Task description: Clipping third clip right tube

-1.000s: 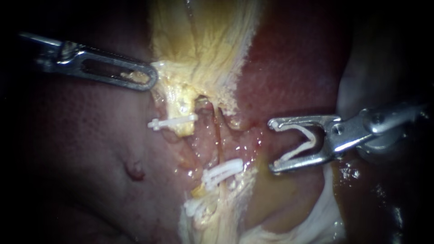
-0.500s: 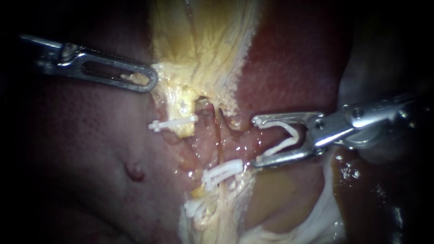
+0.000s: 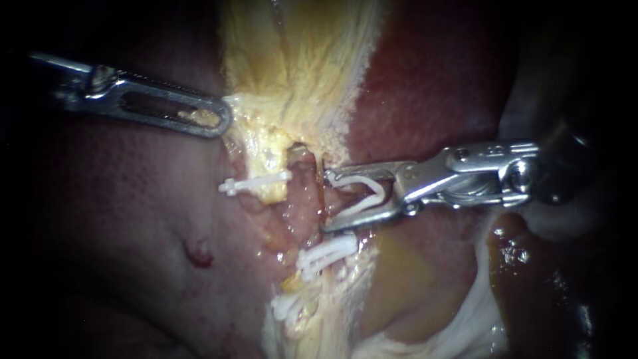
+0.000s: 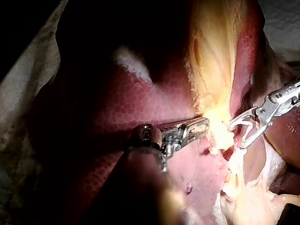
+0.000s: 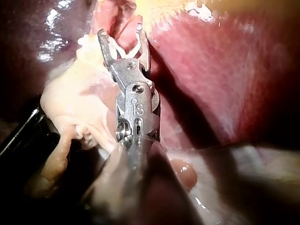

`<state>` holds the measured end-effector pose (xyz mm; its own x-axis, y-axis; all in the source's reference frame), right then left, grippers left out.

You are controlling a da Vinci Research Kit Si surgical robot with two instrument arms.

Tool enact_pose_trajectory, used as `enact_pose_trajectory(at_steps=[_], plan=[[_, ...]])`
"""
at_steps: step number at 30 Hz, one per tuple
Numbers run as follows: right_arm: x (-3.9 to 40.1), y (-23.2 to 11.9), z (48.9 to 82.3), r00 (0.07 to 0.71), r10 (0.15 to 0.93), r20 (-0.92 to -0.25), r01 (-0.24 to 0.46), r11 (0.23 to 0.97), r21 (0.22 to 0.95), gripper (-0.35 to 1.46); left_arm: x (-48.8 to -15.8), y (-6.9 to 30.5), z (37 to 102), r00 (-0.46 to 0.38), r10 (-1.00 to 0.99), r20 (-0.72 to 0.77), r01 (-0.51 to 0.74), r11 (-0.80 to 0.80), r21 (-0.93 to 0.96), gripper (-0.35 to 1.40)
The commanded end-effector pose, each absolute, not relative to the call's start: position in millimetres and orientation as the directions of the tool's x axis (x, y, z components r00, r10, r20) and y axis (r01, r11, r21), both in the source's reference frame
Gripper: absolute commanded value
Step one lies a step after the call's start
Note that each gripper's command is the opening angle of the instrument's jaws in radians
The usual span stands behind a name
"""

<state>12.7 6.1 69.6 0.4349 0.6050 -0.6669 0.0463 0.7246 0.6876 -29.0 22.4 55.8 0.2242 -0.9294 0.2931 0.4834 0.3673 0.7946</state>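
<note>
Leftward over the dark red liver (image 3: pixel 432 100) the right instrument (image 3: pixel 327 201), a slim steel shaft ending in two jaws, has travelled. Its tips now sit at the edge of the thin pinkish right tube (image 3: pixel 312 199), where a second ago they were well short of it. Its jaws stand wide apart and carry an open white V-shaped clip (image 3: pixel 381 193), one leg seated against each jaw. Whether the tips already straddle the tube cannot be told. The upper jaw lies just under the frayed edge of the pale yellow fibrous tissue (image 3: pixel 299 80). The lower jaw lies just above a closed white clip (image 3: pixel 325 252) on the same tube, with only a narrow strip of bare tube between. A second closed clip (image 3: pixel 286 306) sits further down, and a third (image 3: pixel 256 181) crosses the neighbouring tube. The left instrument (image 3: pixel 219 123), steel with slotted jaws, has not shifted. Its jaws are pressed together on the yellow tissue's edge, well apart from the right tube.
</note>
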Motion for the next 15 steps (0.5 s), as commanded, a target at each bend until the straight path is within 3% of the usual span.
enact_pose_trajectory(at_steps=[1, 10, 15], plan=[[12.6, 6.2, 70.0, 0.436, 0.611, -0.660, 0.041, 0.719, 0.693, 0.49, -28.9, 22.4, 55.7, 0.224, -0.930, 0.293, 0.484, 0.367, 0.794, -0.35], [13.4, 6.6, 71.5, 0.436, 0.640, -0.632, 0.029, 0.692, 0.721, 0.49, -28.9, 22.4, 55.7, 0.224, -0.930, 0.293, 0.484, 0.367, 0.794, -0.35], [14.5, 6.7, 71.5, 0.394, 0.683, -0.616, 0.053, 0.652, 0.756, 0.49, -28.9, 22.4, 55.7, 0.224, -0.930, 0.293, 0.484, 0.367, 0.794, -0.35]])
